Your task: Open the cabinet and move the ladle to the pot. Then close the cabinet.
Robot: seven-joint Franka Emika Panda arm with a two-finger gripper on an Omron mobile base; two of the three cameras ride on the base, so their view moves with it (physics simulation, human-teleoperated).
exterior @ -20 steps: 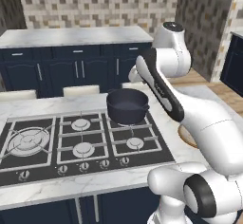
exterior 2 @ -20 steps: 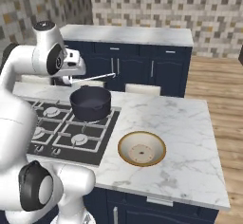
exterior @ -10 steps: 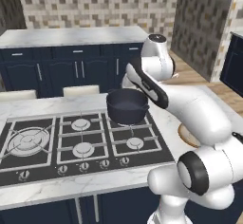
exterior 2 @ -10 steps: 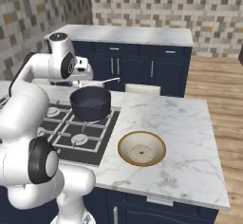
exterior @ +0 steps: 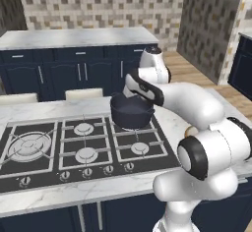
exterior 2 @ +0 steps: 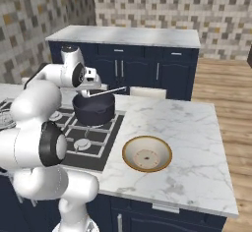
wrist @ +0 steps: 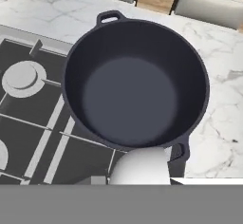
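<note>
The gripper [exterior 2: 95, 91] hangs just above the pot [exterior 2: 93, 109], its jaws pinched almost together on the ladle [exterior 2: 109, 92]. The ladle's thin silvery handle sticks out sideways from the hand, over the pot's far rim, in the right base view. The pot stands on the back right burner of the stove [exterior: 74, 147]. From the hand's own camera, the pot's dark inside [wrist: 135, 83] lies open directly below, with nothing in it.

The ladle looks light and stiff, a slim metal stick with little for the fingers to bite on. A smooth round handle like that can twist or slide in a two-finger pinch, so the safer grip is probably near its middle, where it will not swing (exactly where along the handle the fingers sit now cannot be told from these views). It seems at least as long as the pot is wide, so it should lean on the rim rather than lie flat inside.

The pot looks heavy and steady and is unlikely to move when the ladle lands. Letting go low over the bottom would keep the ladle from bouncing out toward the beige bowl [exterior 2: 146, 153] on the marble counter [exterior 2: 197, 142]
</note>
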